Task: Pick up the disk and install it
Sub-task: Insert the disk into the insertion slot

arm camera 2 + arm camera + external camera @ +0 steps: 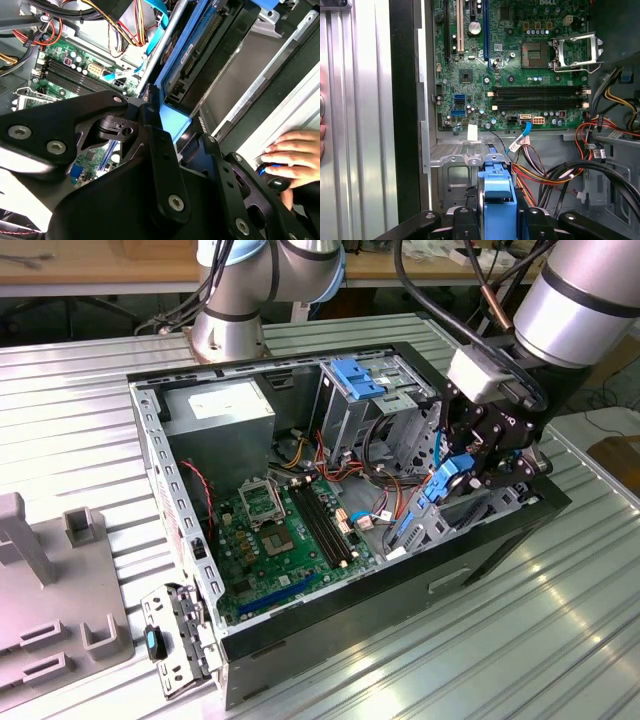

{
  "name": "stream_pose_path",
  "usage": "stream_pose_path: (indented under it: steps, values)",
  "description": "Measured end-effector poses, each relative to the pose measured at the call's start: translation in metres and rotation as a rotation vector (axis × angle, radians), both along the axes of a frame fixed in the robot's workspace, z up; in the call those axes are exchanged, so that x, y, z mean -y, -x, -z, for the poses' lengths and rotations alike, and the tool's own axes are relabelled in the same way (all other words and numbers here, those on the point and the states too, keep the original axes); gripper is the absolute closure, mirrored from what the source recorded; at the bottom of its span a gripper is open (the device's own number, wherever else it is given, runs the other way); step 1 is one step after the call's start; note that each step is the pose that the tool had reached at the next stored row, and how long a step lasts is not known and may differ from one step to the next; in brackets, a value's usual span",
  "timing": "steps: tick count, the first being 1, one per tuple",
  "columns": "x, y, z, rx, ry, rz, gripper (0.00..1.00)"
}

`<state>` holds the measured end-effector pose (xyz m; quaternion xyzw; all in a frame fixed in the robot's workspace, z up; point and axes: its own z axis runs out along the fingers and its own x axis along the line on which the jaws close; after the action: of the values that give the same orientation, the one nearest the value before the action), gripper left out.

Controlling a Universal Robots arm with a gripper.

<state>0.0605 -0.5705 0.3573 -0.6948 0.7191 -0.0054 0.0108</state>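
The disk (441, 483) shows its bright blue carrier at the open computer case's side nearest the exterior view's right, tilted down into the drive bay (425, 525). My gripper (472, 472) is shut on it from above. In the first wrist view the blue carrier (497, 192) sits clamped between my two black fingers (527, 220), above the metal bay bracket (457, 152). In the second wrist view the disk's dark body with its connector edge (200, 52) runs along the bay, and its light blue end (176, 124) is pinched by my fingers (155, 145).
The open case (170, 490) holds a green motherboard (285, 525), a power supply (225, 415), loose cables (385, 455) and a lighter blue bracket (355, 380) on the drive cage. A person's hand (295, 152) rests beside the case. A grey fixture (55, 590) stands at the exterior view's left.
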Motion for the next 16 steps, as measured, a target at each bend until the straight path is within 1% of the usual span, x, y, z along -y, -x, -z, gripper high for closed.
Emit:
stream_pose_path:
  steps: [3, 4, 16]
  values:
    - [0.0, -0.0002, 0.0005, 0.0001, -0.001, 0.0, 0.62]
    - [-0.0001, -0.0001, 0.0, 0.0, -0.0001, 0.0, 0.56]
    - [-0.0001, -0.0001, 0.0, -0.0001, -0.0001, 0.0, 0.56]
